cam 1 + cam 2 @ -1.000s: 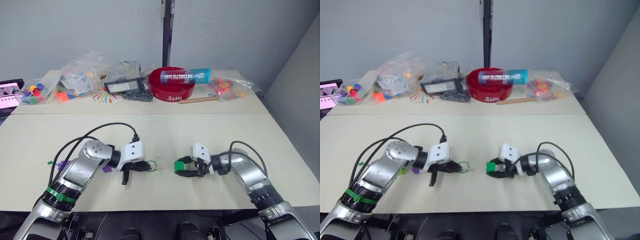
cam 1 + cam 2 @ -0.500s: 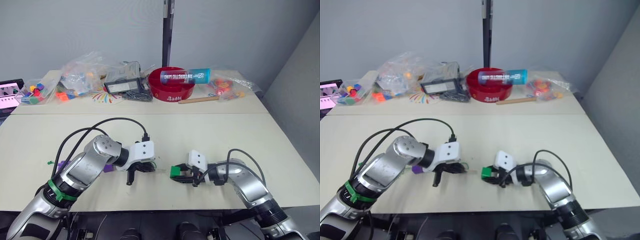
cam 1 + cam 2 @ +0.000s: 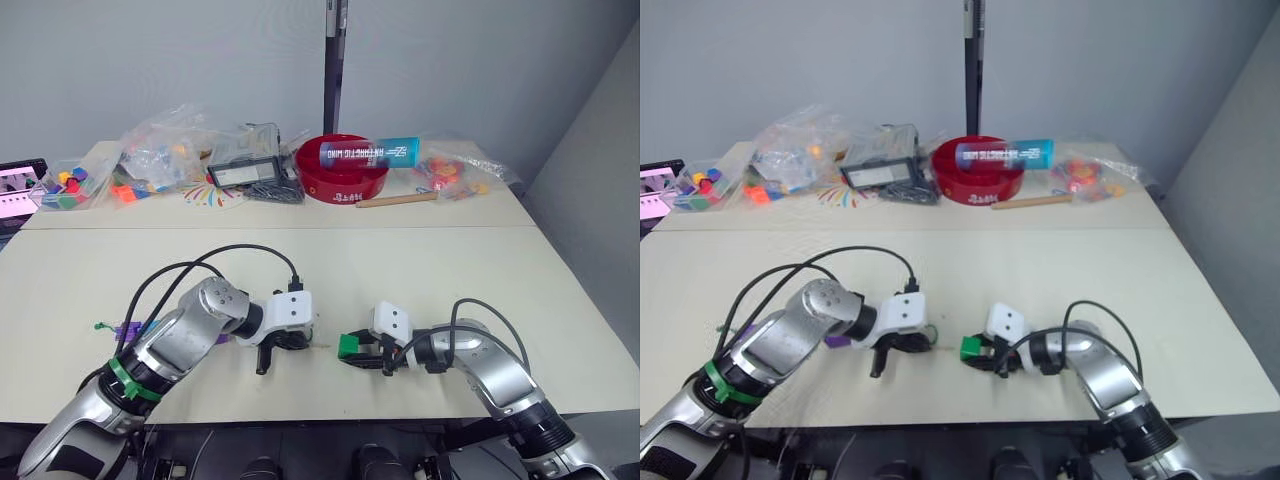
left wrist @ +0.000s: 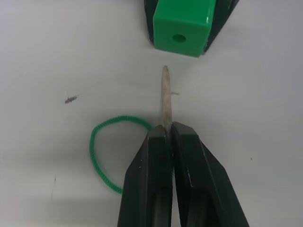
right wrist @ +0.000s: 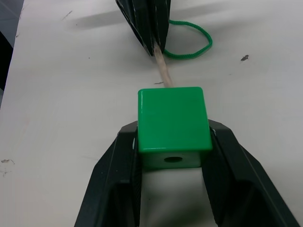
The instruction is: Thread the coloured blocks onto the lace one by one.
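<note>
Thin green lace (image 4: 102, 151) with pale stiff tip (image 4: 165, 97): held by the left gripper (image 4: 168, 137), jaws pressed together on the base of the tip, which juts out past the fingertips. Behind the jaws the string curls in a loose loop on the cream tabletop (image 3: 420, 270).

Small bright green plastic cube (image 5: 173, 125): pinched between the two black fingers of the right gripper (image 5: 174, 156), jaws clamped on opposite side faces. Round through-hole visible on the face toward the lace (image 4: 178, 37) and on the opposite face.

Relative to the green cube: lace tip lies just beside it, pointing at the hole, slightly off to one side; a narrow gap of tabletop shows between tip and face in the left wrist view. Not yet entered.

A purple cube (image 3: 214, 339) sits on the tabletop well apart from the green cube, beyond the left gripper, beside the left forearm. Further purple pieces (image 3: 127, 328) lie farther out on the same side, with a bit of green string at their end.
</note>
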